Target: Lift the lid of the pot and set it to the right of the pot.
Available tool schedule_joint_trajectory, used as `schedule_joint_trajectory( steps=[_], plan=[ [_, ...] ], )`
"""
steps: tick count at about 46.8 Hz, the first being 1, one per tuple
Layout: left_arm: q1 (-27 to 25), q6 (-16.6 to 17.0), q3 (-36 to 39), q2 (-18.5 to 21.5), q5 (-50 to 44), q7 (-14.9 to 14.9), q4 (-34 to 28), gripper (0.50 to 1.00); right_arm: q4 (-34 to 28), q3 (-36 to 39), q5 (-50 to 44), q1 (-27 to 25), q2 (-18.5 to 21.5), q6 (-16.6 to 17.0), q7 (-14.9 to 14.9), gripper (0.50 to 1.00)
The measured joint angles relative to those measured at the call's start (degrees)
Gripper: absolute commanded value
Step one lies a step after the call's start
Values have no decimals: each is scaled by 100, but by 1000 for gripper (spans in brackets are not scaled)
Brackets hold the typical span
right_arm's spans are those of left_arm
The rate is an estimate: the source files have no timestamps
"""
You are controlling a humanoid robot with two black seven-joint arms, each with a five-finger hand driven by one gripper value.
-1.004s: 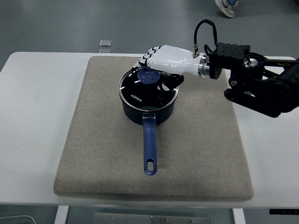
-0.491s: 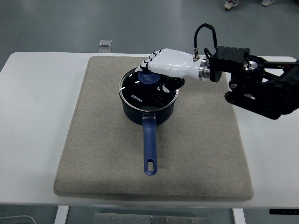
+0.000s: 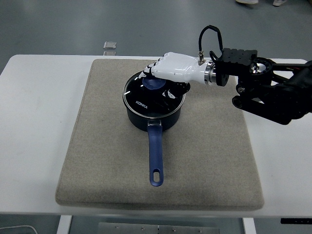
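A white table (image 3: 34,97) carries a rectangular grey felt mat (image 3: 97,161) that covers most of its middle. On the far half of the mat stands a dark blue saucepan (image 3: 153,119) with a long blue handle (image 3: 156,156). The handle points toward the near edge of the table and ends in a hanging hole.

A round glass pot lid (image 3: 148,100) with a metal rim sits on the saucepan. White lettering shows on the left part of the glass. The lid appears slightly tilted, its far side a little higher than its near side; whether the rim is clear of the pot cannot be told. A blue knob (image 3: 155,84) rises from the centre of the lid.

The right arm (image 3: 273,92), black and jointed, reaches in from the right edge above the table. It ends in a white five-fingered right hand (image 3: 170,70), back side up. The hand lies over the far right part of the lid, with its fingers curled down around the blue knob, so the hand is closed on the lid's knob. The fingertips (image 3: 148,68) show dark pads just beyond the knob on its far left side.

A small flat silvery object (image 3: 110,45) lies on the floor beyond the far edge of the table. Shoes of a person (image 3: 265,2) show at the top right edge.
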Motion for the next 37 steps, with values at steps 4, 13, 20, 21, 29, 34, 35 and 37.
schedule_joint_trajectory(
  steps=[4,13,20,21,29,34,35,37],
  plan=[
    [0,0,0,0,0,0,0,1000,0,0,1,8,3,139,7,500],
    [0,0,0,0,0,0,0,1000,0,0,15,17,3,387,43,500],
    [0,0,0,0,0,-1,0,1000,0,0,31,29,3,389,45,500],
    [0,-1,0,0,0,0,0,1000,-1,1,36,29,3,390,45,500],
    [0,-1,0,0,0,0,0,1000,-37,24,63,63,3,497,31,500],
    [0,-1,0,0,0,0,0,1000,-43,43,79,131,3,555,23,500],
    [0,-1,0,0,0,1,0,1000,-45,44,80,144,2,559,23,500],
    [0,-1,0,0,0,1,0,1000,-47,44,81,167,-2,560,22,500]
  ],
)
